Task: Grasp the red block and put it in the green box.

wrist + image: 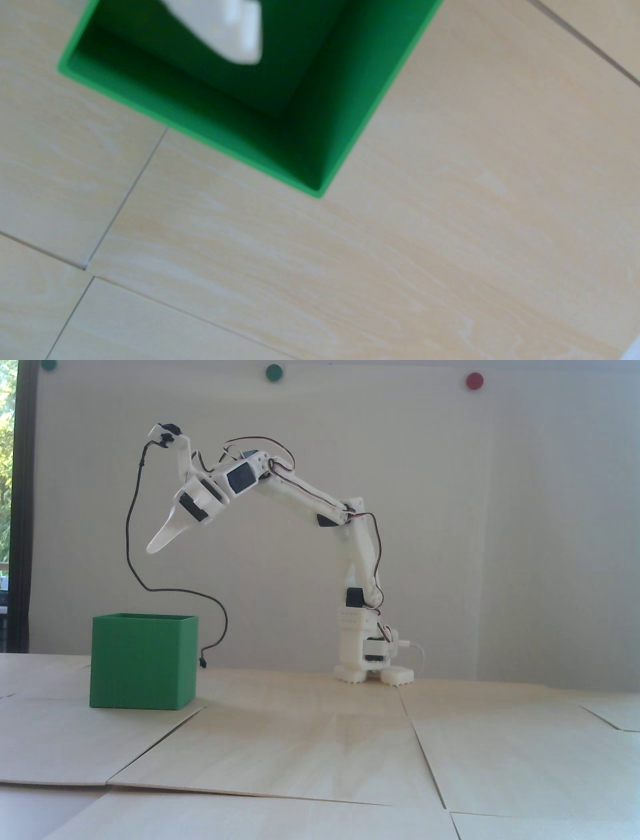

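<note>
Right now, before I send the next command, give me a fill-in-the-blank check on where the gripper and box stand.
1. In the fixed view the gripper hangs ____ the green box, not touching it.
2. The colour of the block visible in either view: ____ (no block shows).
3. The green box stands on the ____ table.
4. In the wrist view the white fingertip shows against the box's ____.

Missing words: above; none; wooden; inside
</note>
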